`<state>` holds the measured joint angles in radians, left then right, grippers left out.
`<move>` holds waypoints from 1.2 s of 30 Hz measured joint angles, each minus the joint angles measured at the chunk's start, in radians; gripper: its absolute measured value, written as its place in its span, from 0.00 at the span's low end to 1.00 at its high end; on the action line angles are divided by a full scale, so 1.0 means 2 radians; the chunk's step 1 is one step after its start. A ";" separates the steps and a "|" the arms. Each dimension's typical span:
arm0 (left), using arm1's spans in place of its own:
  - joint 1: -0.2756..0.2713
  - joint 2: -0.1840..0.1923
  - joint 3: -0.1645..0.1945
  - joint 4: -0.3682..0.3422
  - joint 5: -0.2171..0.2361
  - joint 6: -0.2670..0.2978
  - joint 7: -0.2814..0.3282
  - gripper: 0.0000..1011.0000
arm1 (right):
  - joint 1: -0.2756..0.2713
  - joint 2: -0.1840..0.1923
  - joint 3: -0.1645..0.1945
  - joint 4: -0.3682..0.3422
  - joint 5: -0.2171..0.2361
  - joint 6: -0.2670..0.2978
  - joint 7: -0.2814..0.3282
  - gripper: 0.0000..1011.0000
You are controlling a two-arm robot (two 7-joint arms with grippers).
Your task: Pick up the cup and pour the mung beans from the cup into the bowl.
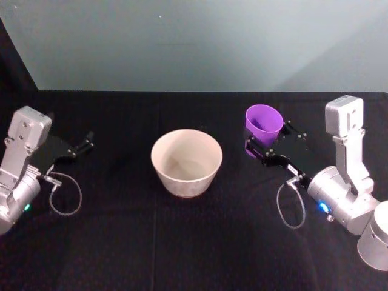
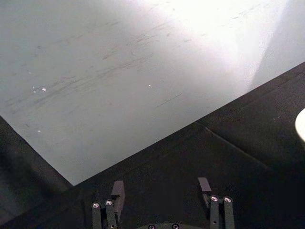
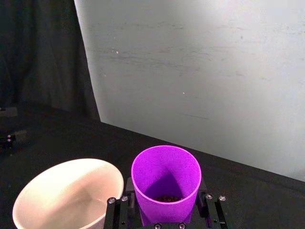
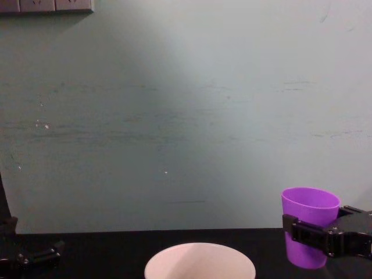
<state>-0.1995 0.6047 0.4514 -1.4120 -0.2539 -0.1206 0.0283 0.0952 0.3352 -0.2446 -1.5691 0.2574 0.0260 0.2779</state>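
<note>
Items as I see them from the console, nearest first: table (image 1: 182,242), black cloth; left gripper (image 2: 161,187), low at the table's left side, fingers spread apart, holding nothing; bowl (image 1: 186,162), cream, at the table's centre, mouth up, no beans that I can see inside; right gripper (image 1: 262,150), right of the bowl, fingers clamped on the lower wall of the cup (image 1: 263,123); cup purple, upright, just beside the bowl but apart from it; whether it is off the cloth, I cannot tell; beans (image 3: 167,198), a dark layer at the cup's bottom; wall (image 1: 200,42), grey-green, behind the table.
</note>
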 joint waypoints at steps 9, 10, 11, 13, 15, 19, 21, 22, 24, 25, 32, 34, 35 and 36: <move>0.000 0.000 0.000 0.000 0.000 0.000 0.000 0.99 | 0.000 0.000 0.000 0.000 0.000 0.000 0.000 0.72; 0.000 0.000 0.000 0.000 0.000 0.000 0.000 0.99 | 0.000 0.000 0.000 0.000 0.000 0.000 0.000 0.72; 0.000 0.000 0.000 0.000 0.000 0.000 0.000 0.99 | 0.000 0.000 0.000 0.000 0.000 0.000 0.000 0.72; 0.000 0.000 0.000 0.000 0.000 0.000 0.000 0.99 | 0.000 0.000 0.000 0.000 0.000 0.000 0.000 0.72; 0.000 0.000 0.000 0.000 0.000 0.000 0.000 0.99 | 0.000 0.000 0.000 0.000 0.000 0.000 0.000 0.72; 0.000 0.000 0.000 0.000 0.000 0.000 0.000 0.99 | 0.000 0.000 0.000 0.000 0.000 0.000 0.000 0.72; 0.000 0.000 0.000 0.000 0.000 0.000 0.000 0.99 | 0.000 0.000 0.000 0.000 0.000 0.000 0.000 0.72; 0.000 0.000 0.000 0.000 0.000 0.000 0.000 0.99 | 0.000 0.000 0.000 0.000 0.000 0.000 0.000 0.72; 0.000 0.000 0.000 0.000 0.000 0.000 0.000 0.99 | 0.000 0.000 0.000 0.000 0.000 0.000 0.000 0.72; 0.000 0.000 0.000 0.000 0.000 0.000 0.000 0.99 | 0.000 0.000 0.000 0.000 0.000 0.000 0.000 0.72; 0.000 0.000 0.000 0.000 0.000 0.000 0.000 0.99 | 0.000 0.000 0.000 0.000 0.000 0.000 0.000 0.72; 0.000 0.000 0.000 0.000 0.000 0.000 0.000 0.99 | 0.000 0.000 0.000 0.000 0.000 0.000 0.000 0.72; 0.000 0.000 0.000 0.000 0.000 0.000 0.000 0.99 | 0.000 0.000 0.000 0.000 0.000 0.000 0.000 0.72; 0.000 0.000 0.000 0.000 0.000 0.000 0.000 0.99 | 0.000 0.000 0.000 0.000 0.000 0.000 0.000 0.72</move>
<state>-0.1995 0.6047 0.4514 -1.4119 -0.2539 -0.1206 0.0283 0.0952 0.3352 -0.2446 -1.5691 0.2574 0.0260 0.2779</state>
